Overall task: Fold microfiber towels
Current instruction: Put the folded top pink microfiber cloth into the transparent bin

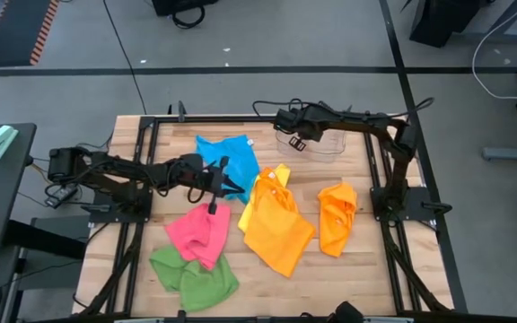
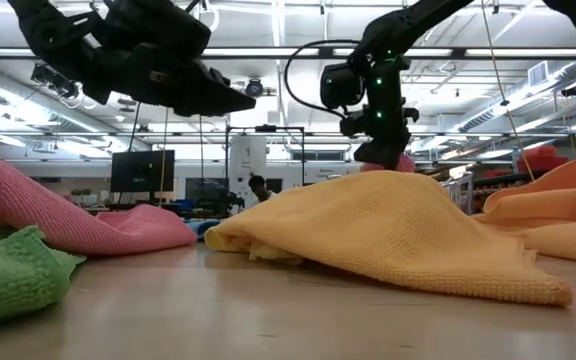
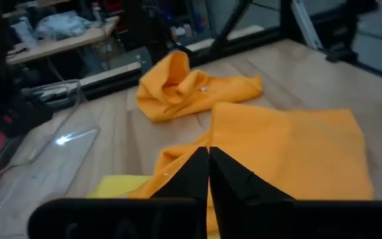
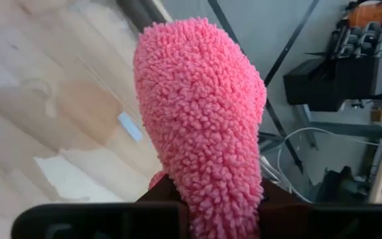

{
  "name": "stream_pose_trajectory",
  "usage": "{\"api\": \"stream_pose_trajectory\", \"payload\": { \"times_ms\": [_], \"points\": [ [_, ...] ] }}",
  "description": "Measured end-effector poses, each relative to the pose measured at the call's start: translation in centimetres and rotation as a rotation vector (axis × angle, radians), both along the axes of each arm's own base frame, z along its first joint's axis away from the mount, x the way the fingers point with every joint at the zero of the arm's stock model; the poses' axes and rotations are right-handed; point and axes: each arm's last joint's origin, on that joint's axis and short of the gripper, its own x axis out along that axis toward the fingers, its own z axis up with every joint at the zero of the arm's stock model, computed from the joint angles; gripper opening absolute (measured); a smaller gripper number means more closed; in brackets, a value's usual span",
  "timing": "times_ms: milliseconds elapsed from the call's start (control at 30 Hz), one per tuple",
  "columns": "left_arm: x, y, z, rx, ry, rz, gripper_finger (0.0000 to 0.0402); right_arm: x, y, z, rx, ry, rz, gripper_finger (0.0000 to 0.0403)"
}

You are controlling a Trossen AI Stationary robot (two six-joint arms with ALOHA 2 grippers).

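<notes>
Several microfiber towels lie crumpled on the wooden table: blue [image 1: 232,154], pink [image 1: 200,231], green [image 1: 196,278], yellow [image 1: 266,190], a large orange one [image 1: 281,231] and a smaller orange one [image 1: 337,217]. My left gripper [image 1: 217,184] hovers shut and empty between the blue and pink towels, pointing toward the orange towel [image 3: 290,146]. My right gripper [image 1: 291,123] is at the table's far side beside the clear bin [image 1: 319,142], shut on a pink long-pile cloth [image 4: 201,113]. My right gripper pinches a bunched part of the pink cloth [image 4: 207,179] between its two fingers, and the bunch sticks out past the fingertips. The fingers slant downward. In the low view a bit of pink [image 2: 396,160] shows under the gripper, its lower end hidden behind the orange towel.
The clear plastic bin stands at the far edge, right of the middle. Black frame rails [image 1: 146,179] run along the table's left and right sides. Bare wood [image 1: 366,278] shows at the near right corner.
</notes>
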Motion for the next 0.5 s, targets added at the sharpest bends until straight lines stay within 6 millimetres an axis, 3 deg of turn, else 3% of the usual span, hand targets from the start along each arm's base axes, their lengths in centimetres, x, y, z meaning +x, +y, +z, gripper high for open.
{"api": "stream_pose_trajectory", "payload": {
  "times_ms": [500],
  "points": [
    [-0.2, -1.5, -0.7, -0.079, 0.061, -0.041, 0.002, -0.8, -1.3, -0.5, 0.064, -0.088, -0.118, 0.0049]
  ]
}}
